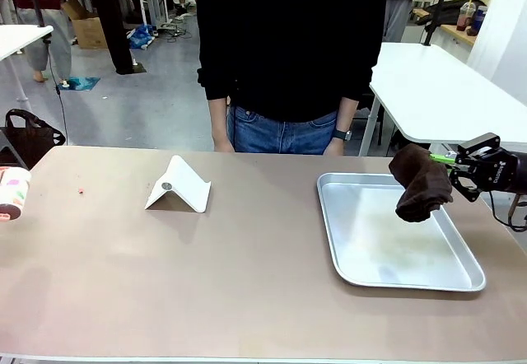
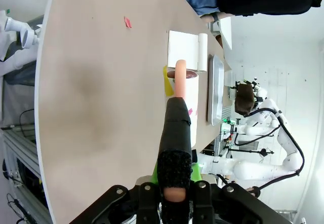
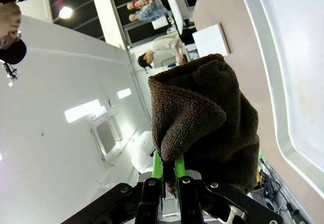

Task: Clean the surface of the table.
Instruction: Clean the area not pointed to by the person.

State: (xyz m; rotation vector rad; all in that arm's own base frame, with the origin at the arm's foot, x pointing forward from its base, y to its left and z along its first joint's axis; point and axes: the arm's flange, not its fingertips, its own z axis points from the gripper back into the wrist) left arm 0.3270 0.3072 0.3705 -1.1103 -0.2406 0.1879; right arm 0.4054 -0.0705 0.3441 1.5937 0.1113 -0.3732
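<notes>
On the right side of the table (image 1: 247, 273), the right end effector (image 1: 459, 173) comes in from the edge. Its two fingers are pinched tight on a brown cloth (image 1: 422, 184). The cloth is bunched up and hangs down from the fingers over the far right part of a silver tray (image 1: 327, 216). The cloth does not touch the tray. The tray lies flat on the table and has pale marks on its bottom.

The table is big and tan-brown, and it fills the near part of the front view from side to side. At the back left of it stands a white folded stand (image 1: 179, 184), shaped like a little tent. A tiny red scrap (image 1: 81, 190) lies well to the left of the stand.

At the left edge of the table is a spotted roll (image 1: 11, 189), white with coloured dots and a dark end. The left end effector (image 2: 178, 105) is closed tight on the roll's pink handle, and the roll sticks out past its fingers over the table top.

A person (image 1: 288, 51) in a black top and blue jeans stands at the far side of the table, with a watch on one wrist.
</notes>
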